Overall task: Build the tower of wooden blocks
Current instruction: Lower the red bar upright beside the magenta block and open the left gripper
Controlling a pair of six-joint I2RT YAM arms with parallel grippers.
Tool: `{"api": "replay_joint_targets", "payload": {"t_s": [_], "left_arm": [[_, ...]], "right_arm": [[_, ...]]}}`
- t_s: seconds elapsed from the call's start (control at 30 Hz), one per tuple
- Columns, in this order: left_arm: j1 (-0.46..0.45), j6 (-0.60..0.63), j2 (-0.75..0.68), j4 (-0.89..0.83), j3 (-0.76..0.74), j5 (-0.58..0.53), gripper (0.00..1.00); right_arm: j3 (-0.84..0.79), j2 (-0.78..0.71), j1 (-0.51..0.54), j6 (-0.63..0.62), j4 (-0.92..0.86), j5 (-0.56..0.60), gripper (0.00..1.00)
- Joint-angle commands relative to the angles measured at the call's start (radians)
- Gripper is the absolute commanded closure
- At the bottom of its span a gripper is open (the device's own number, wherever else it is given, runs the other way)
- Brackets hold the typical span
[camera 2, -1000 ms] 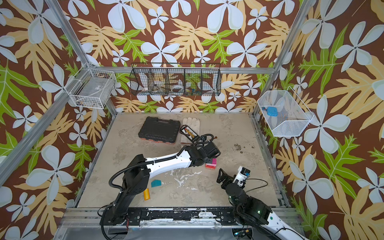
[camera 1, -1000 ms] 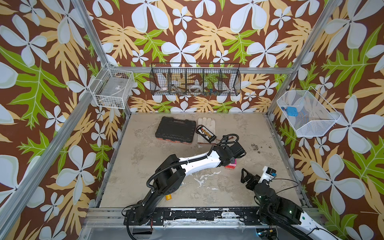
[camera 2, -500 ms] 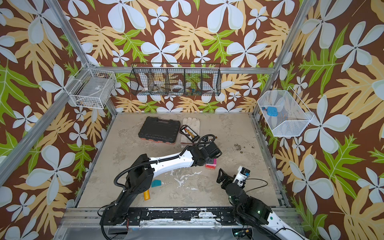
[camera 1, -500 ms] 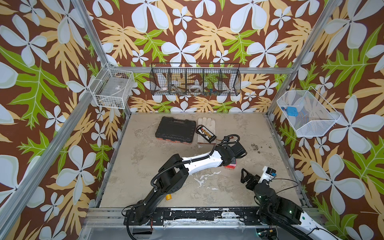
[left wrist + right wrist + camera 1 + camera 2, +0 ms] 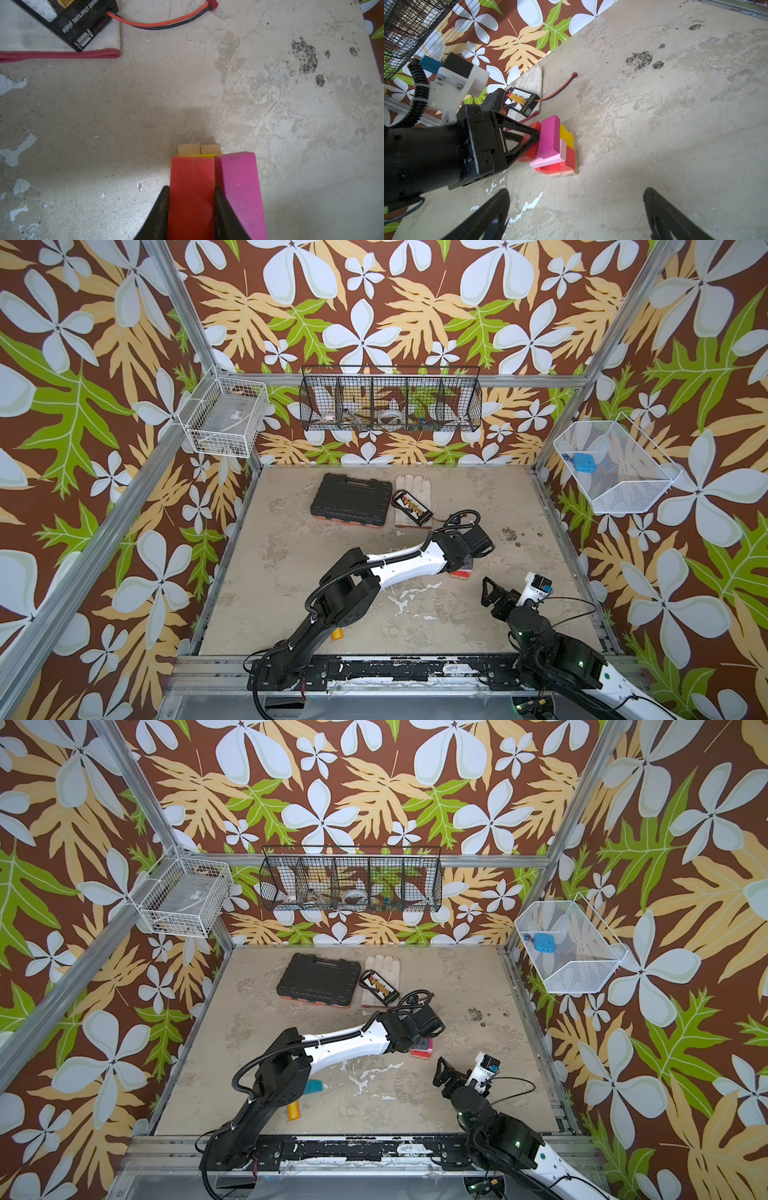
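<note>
The tower (image 5: 556, 149) stands on the table (image 5: 291, 551) right of centre, in front of the glove (image 5: 413, 489) and near the right gripper (image 5: 577, 191).

The right wrist view shows its layers:
- a tan base (image 5: 566, 173)
- one red arch (image 5: 550, 168), with one short red piece (image 5: 570, 158) beside it
- one pink block (image 5: 548, 161) and a yellow part (image 5: 566, 135); a seam in the yellow suggests two pieces
- one magenta block (image 5: 549, 137) lying along the top

The left wrist view shows what that angle hides: the tan base ends in two blocks side by side (image 5: 189, 148).

The left gripper (image 5: 191, 188) pinches one long red block (image 5: 191, 197) between its two black fingers (image 5: 158, 214). The block lies alongside the magenta block, with one finger wedged between the two. Whether the red block already rests on the layer below cannot be told.

The right gripper is low over the table with its fingers spread wide and nothing between them.

In both top views the left arm's wrist covers most of the tower, so only a corner of red and magenta shows (image 5: 422, 1050).

Two blocks lie loose near the left arm's base. One is an orange cylinder (image 5: 294, 1110), seen in both top views. The other is a teal wedge (image 5: 313, 1086), seen in only one top view because the arm hides it elsewhere.

At the back of the table, one black case (image 5: 352, 500) lies just beside the glove. One charging board (image 5: 411, 506) rests on the glove, and its red-and-black lead (image 5: 162, 22) trails onto the table.
</note>
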Motion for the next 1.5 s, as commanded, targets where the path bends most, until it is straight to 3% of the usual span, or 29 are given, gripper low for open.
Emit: {"api": "replay_joint_targets", "payload": {"t_s": [0.0, 0.37, 0.9, 1.47], "left_arm": [[-0.001, 0.005, 0.004, 0.007, 0.008, -0.005, 0.78], [-0.001, 0.002, 0.004, 0.014, 0.013, -0.001, 0.75], [0.000, -0.003, 0.001, 0.014, 0.017, 0.002, 0.55], [0.000, -0.008, -0.016, 0.017, 0.005, 0.002, 0.63]], "right_arm": [[-0.003, 0.002, 0.000, 0.000, 0.004, 0.008, 0.00], [-0.003, 0.004, 0.000, -0.001, 0.005, 0.005, 0.00], [-0.006, 0.004, 0.000, -0.004, 0.009, -0.001, 0.00], [-0.006, 0.005, -0.001, -0.004, 0.011, -0.004, 0.00]]}}
